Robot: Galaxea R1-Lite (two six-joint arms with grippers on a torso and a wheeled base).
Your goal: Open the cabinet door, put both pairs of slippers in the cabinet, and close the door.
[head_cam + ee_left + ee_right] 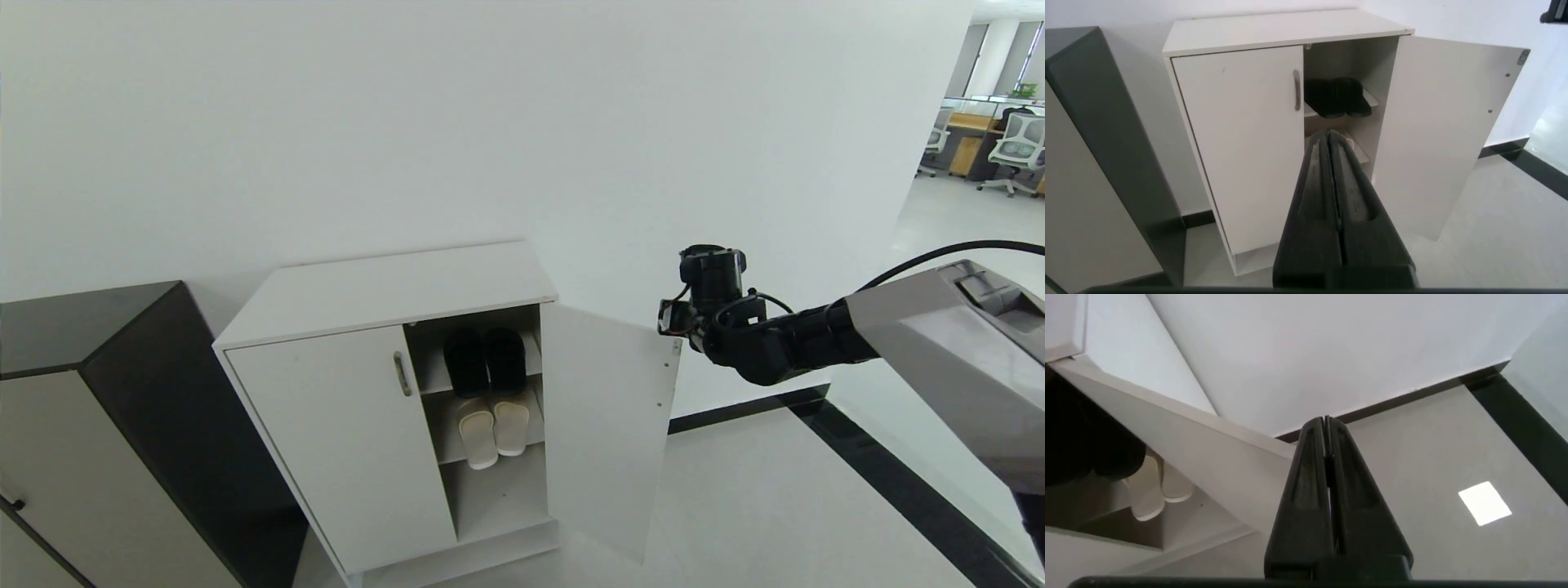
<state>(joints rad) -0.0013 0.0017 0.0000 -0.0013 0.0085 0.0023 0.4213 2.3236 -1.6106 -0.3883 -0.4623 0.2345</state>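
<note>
A white cabinet stands against the wall, its left door closed and its right door swung open. Black slippers lie on the upper shelf and white slippers on the shelf below. My right gripper is shut, with nothing in it, at the open door's upper outer corner. In the right wrist view this gripper sits beside the door's top edge, with the white slippers beyond. My left gripper is shut and empty, in front of the cabinet and pointing at its shelves.
A dark grey cabinet stands just left of the white one. A black stripe runs across the pale floor to the right. Office chairs stand far off at the back right. Open floor lies in front of the open door.
</note>
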